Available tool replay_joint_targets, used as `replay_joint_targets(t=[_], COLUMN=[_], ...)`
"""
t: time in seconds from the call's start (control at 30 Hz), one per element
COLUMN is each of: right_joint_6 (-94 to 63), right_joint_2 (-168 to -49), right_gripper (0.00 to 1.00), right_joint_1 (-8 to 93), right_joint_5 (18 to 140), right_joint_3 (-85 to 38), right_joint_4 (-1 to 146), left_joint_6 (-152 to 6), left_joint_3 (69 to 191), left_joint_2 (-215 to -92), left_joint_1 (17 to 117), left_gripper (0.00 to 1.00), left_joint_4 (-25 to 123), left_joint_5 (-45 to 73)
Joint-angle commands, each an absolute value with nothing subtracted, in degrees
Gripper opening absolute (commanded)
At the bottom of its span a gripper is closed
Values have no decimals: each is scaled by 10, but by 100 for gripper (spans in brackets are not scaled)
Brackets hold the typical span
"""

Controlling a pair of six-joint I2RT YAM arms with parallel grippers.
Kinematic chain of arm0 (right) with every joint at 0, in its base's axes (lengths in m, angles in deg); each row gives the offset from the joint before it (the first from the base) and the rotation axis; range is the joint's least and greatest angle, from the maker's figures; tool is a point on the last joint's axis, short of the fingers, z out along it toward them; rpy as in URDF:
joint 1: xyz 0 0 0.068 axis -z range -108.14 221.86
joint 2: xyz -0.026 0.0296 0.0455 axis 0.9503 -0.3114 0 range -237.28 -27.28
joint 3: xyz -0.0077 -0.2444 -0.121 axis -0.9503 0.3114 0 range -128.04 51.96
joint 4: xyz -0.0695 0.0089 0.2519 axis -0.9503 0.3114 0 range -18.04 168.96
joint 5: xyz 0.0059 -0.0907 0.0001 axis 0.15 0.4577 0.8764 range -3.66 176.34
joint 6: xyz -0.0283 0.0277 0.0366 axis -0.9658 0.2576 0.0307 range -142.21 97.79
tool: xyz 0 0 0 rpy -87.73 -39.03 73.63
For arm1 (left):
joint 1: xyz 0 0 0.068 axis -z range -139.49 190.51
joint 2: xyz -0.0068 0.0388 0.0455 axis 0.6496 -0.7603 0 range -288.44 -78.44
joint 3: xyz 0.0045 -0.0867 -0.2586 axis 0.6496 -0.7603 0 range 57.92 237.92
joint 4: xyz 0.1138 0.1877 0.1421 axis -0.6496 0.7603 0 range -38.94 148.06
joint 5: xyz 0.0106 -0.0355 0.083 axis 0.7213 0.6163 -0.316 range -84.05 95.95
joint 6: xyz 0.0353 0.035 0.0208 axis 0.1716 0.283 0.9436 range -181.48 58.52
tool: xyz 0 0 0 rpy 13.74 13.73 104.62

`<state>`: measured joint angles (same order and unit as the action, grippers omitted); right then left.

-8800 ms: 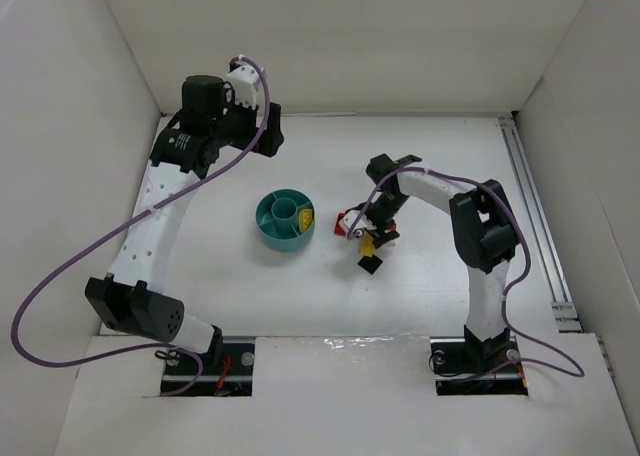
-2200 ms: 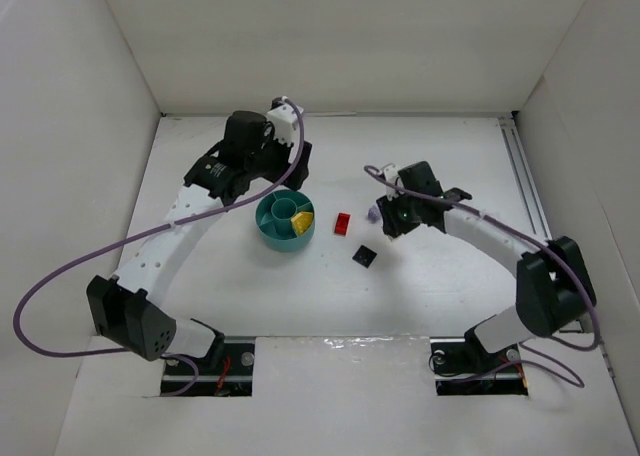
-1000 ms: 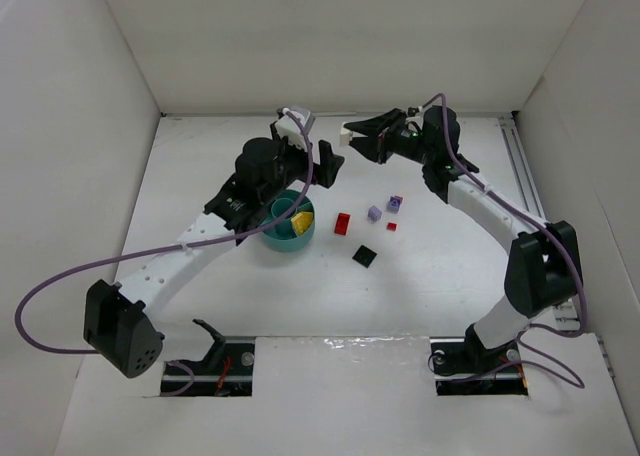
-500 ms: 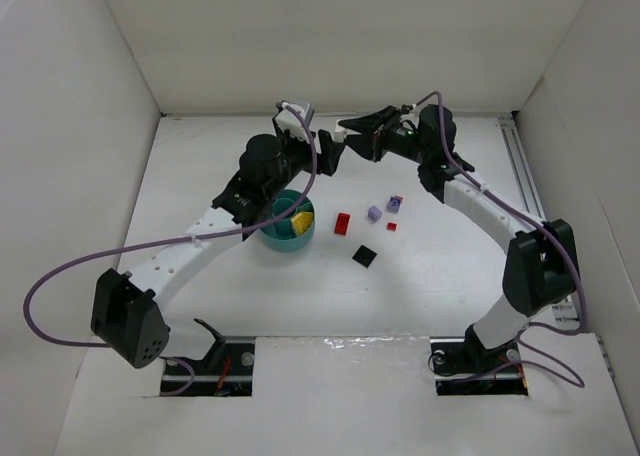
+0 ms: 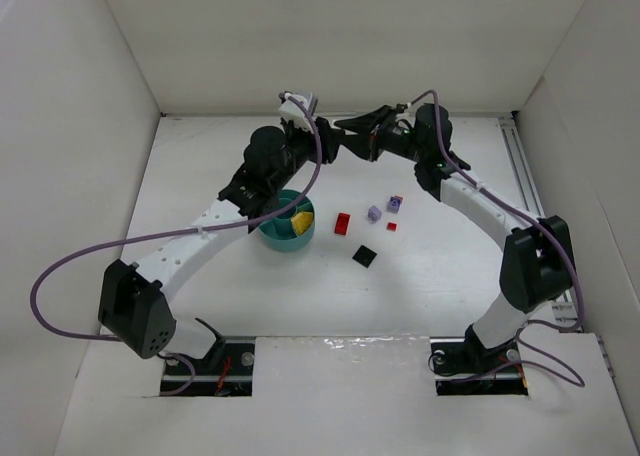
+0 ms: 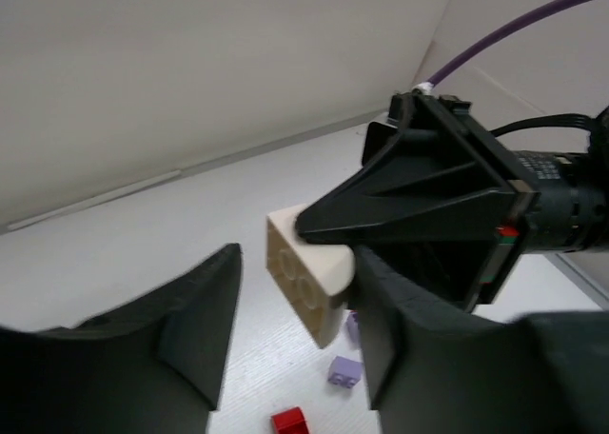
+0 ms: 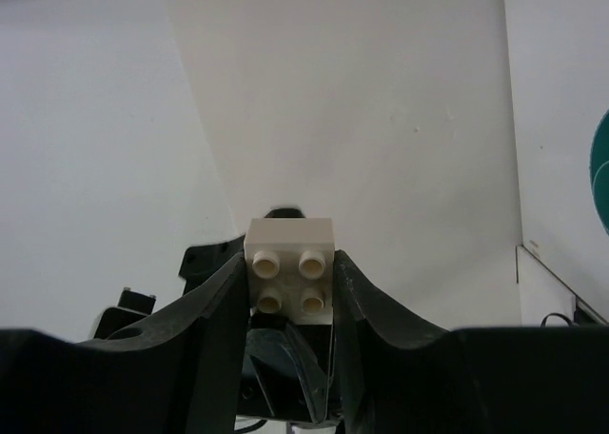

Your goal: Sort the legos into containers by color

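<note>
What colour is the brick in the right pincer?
White brick, clearest in the right wrist view.

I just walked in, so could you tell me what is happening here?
The right pincer holds a white brick up at the far side, and the left pincer brackets it, a gap showing on one side, seemingly a handover. A yellow brick sits in the teal dish; red bricks, purple bricks and a black brick lie on the table.

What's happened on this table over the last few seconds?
The right gripper took a white brick off the table and raised it toward the back. The left gripper swung across to meet it, its jaws now either side of it. The teal dish stayed put.
</note>
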<state>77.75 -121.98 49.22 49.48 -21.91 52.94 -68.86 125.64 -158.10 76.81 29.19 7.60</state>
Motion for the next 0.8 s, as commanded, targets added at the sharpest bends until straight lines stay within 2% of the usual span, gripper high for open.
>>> replay_joint_targets(t=[0.0, 0.13, 0.23, 0.27, 0.3, 0.37, 0.43, 0.47, 0.6, 0.7, 0.77], right_joint_6=[793, 793, 793, 793, 793, 787, 776, 770, 726, 638, 568], right_joint_2=[-1224, -1219, -1212, -1212, -1205, -1205, -1200, -1200, -1184, -1172, -1172], right_gripper=[13, 13, 13, 16, 24, 47, 54, 63, 70, 70, 70], right_joint_1=[487, 487, 487, 492, 492, 497, 517, 525, 577, 624, 661], right_joint_5=[484, 484, 484, 484, 484, 479, 478, 478, 472, 460, 455], right_joint_3=[-248, -242, -235, -235, -235, -230, -224, -214, -195, -195, -209], right_joint_4=[475, 470, 465, 459, 459, 453, 452, 452, 489, 531, 612], left_joint_6=[-688, -688, -688, -688, -688, -688, -683, -682, -657, -618, -596], left_joint_3=[1289, 1289, 1289, 1289, 1289, 1289, 1289, 1289, 1282, 1288, 1303], left_joint_2=[-1582, -1588, -1588, -1588, -1588, -1582, -1567, -1561, -1517, -1478, -1460], left_joint_1=[771, 771, 771, 771, 771, 771, 771, 771, 771, 759, 742], left_gripper=[41, 25, 18, 14, 13, 10, 5, 5, 4, 3, 1], left_joint_4=[255, 262, 269, 276, 276, 288, 299, 315, 382, 490, 560], left_joint_5=[67, 67, 73, 78, 78, 86, 94, 102, 147, 185, 227])
